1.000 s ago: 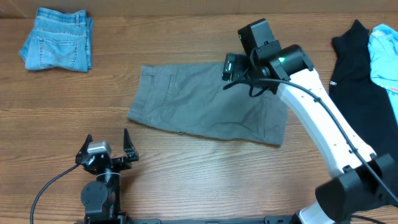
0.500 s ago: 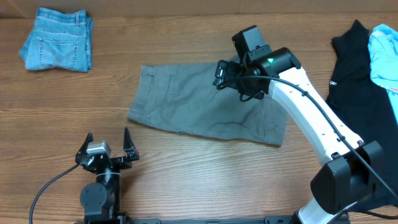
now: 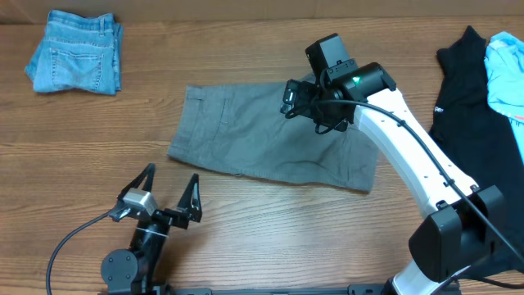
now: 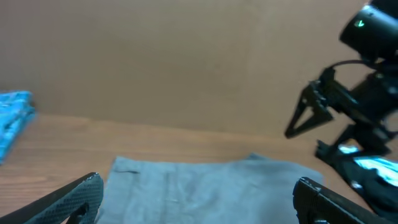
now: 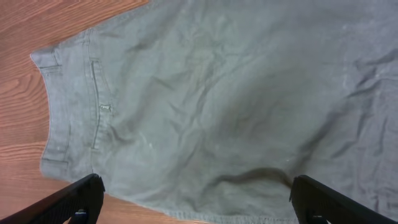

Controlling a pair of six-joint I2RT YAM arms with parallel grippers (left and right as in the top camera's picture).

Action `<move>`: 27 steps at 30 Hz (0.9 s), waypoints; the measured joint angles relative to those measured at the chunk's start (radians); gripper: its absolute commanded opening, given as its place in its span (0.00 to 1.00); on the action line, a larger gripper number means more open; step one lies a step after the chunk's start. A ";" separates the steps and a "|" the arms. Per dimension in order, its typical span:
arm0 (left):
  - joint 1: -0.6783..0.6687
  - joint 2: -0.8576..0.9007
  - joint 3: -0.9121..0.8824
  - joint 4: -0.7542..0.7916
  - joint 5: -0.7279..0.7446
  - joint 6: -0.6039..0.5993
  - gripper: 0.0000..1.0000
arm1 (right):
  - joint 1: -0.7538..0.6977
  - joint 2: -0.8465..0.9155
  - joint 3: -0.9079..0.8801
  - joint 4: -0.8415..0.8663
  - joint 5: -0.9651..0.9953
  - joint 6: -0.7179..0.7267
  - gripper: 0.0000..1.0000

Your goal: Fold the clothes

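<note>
The grey shorts lie flat in the middle of the table, folded once, waistband to the left. They also show in the left wrist view and the right wrist view, where the slit back pocket is at the left. My right gripper is open and empty, held above the shorts' upper right part; in its own view the fingers straddle the fabric. My left gripper is open and empty near the front edge, in front of the shorts' lower left corner; it also shows in its own view.
Folded blue jeans lie at the far left corner. A black garment and a light-blue garment lie at the right edge. The right arm crosses over the shorts' right side.
The left gripper has moved forward and to the right, turning toward the shorts. The right gripper shifted left over the shorts a second ago and has held still since.
</note>
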 measured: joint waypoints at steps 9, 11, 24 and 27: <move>0.000 0.420 0.478 -0.376 0.026 0.045 1.00 | 0.000 0.000 0.000 0.045 0.014 0.000 1.00; 0.000 0.586 0.638 -0.531 0.029 0.063 1.00 | 0.000 0.000 0.000 0.058 0.014 0.000 1.00; -0.008 1.273 1.148 -0.920 0.036 0.131 1.00 | 0.000 0.000 -0.001 0.019 0.049 -0.001 0.88; -0.009 1.361 1.148 -0.920 0.055 0.099 0.91 | -0.005 0.000 -0.001 -0.017 0.050 0.003 0.85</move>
